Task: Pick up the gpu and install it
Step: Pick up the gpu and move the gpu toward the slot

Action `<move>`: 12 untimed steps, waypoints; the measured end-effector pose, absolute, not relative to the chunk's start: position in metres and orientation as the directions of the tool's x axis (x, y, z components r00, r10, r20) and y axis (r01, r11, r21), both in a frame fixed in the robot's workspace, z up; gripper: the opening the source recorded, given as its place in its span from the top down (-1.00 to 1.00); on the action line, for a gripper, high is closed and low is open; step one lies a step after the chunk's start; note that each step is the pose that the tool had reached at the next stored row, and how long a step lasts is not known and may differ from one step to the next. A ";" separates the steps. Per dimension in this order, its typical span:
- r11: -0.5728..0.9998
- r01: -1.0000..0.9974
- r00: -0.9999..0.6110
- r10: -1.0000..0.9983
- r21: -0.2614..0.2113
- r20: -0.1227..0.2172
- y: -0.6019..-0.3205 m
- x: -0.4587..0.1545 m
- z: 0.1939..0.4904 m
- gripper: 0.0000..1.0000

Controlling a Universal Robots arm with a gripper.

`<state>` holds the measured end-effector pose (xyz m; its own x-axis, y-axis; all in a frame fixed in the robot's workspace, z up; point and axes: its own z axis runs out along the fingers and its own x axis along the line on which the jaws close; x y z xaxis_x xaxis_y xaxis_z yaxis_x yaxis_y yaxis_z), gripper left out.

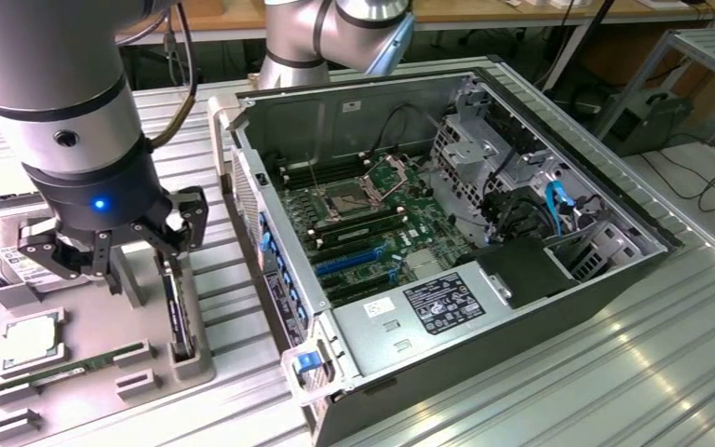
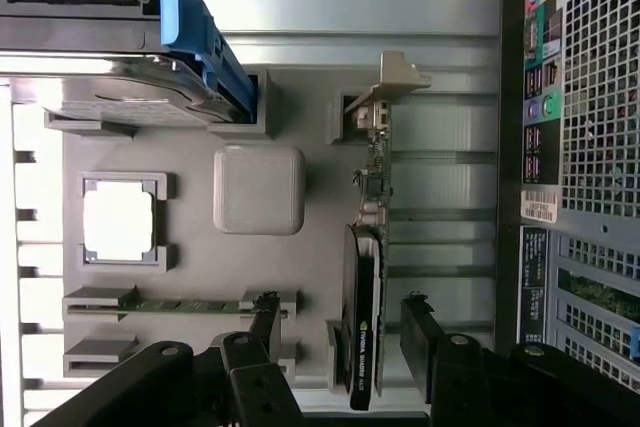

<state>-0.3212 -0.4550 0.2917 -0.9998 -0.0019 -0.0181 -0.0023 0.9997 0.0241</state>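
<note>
Seemingly edge-on, the gpu (image 2: 362, 347) is stood upright in a slot of the gray tray (image 2: 190, 247), so its flat faces cannot be made out. The gripper (image 2: 342, 332) is spread wide with nothing grasped, one finger at each side of the card. One memory stick (image 2: 190, 303) and one hard drive (image 2: 110, 97) are counted.

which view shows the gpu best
The wrist view: the gpu stands on edge in the gray tray, fan cover and silver bracket both visible. In the exterior view it is a thin dark edge just below the hand.
</note>
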 end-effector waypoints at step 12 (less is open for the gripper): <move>1.000 -0.003 -1.000 -0.003 0.024 -0.018 -0.455 -0.321 0.279 -0.21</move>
<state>-0.3212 -0.4551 0.2795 -0.9998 -0.0026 -0.0180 -0.0030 0.9997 0.0241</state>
